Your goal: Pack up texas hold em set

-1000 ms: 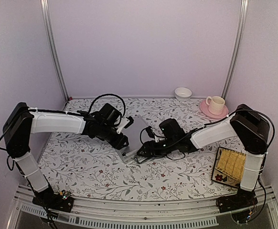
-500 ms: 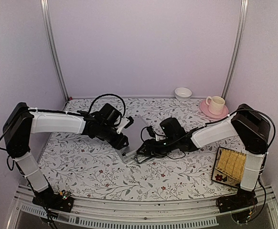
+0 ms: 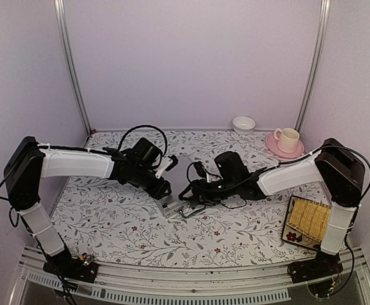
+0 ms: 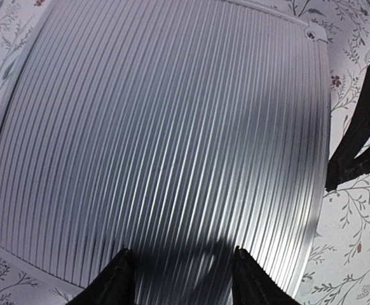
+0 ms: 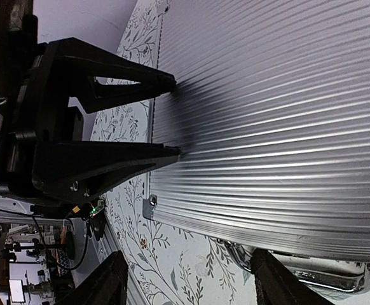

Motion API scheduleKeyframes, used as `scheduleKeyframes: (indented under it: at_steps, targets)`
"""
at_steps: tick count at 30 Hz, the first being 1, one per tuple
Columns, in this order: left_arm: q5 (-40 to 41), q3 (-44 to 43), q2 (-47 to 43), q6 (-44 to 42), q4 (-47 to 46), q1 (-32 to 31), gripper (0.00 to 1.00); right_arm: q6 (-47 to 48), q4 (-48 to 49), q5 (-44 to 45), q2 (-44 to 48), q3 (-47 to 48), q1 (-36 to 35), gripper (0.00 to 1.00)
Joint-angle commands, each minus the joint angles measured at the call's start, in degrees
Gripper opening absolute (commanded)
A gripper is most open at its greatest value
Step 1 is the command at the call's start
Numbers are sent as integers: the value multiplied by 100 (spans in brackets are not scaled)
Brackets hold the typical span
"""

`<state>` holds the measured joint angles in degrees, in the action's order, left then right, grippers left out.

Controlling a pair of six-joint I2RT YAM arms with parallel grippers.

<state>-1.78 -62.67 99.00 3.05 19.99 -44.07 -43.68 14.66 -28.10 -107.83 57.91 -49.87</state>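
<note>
The left hand (image 3: 163, 189) is hovering over the case's left edge with its fingers (image 4: 118, 283) spread wide, gripping nothing. In the right wrist view its tips are sitting right at the rim of the ribbed lid (image 4: 159, 140), though I cannot tell whether they are pressing on it.

The case (image 5: 267, 127) is lying in the middle of the counter (image 3: 109, 216), between the two hands. Its lid is looking flat and down, and its handle (image 5: 299, 270) is pointing toward the near edge. No chips, cards, dice or marker are showing anywhere outside it, so the packing is probably all but finished. What is likely remaining is pressing the lid home and snapping the latches. The latches are not showing clearly, so I cannot tell whether they are fastened.

The right hand (image 3: 186, 193) is hanging over the case's right side, also wide apart and holding nothing.

Far right of the case, a white bowl (image 3: 243, 124) and a cup (image 3: 288, 139) on its saucer (image 3: 280, 149) are sitting by the back wall. A woven tray (image 3: 308, 219) is lying right of the case toward the near edge. All are well apart from it, so nothing is blocking either hand.
</note>
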Motion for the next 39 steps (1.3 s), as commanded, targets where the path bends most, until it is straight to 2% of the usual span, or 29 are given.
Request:
scheduleKeyframes:
  at_steps: [1, 8, 18, 23, 28, 36, 39]
  targets:
    - [66, 132, 113, 30, 507, -47, 53, -26, 360, -3, 151, 49, -6, 68]
    - [116, 133, 105, 33, 510, -65, 53, -37, 420, 22, 121, 33, -13, 68]
    - [173, 184, -166, 74, 302, -96, 56, 252, 345, 267, 797, -502, 21, 68]
    - [-13, 14, -399, 58, 199, -84, 58, 336, -141, 518, 871, -634, 1, 54]
    - [-346, -336, -569, 27, 216, 109, 59, 561, -771, 1083, 812, -360, -205, 44]
    - [-705, -481, -237, 168, 326, 373, 59, 661, -1446, 1676, 318, 253, -501, 26]
    - [-622, -431, -182, 144, 379, 373, 59, 644, -1530, 1710, 168, 386, -556, 13]
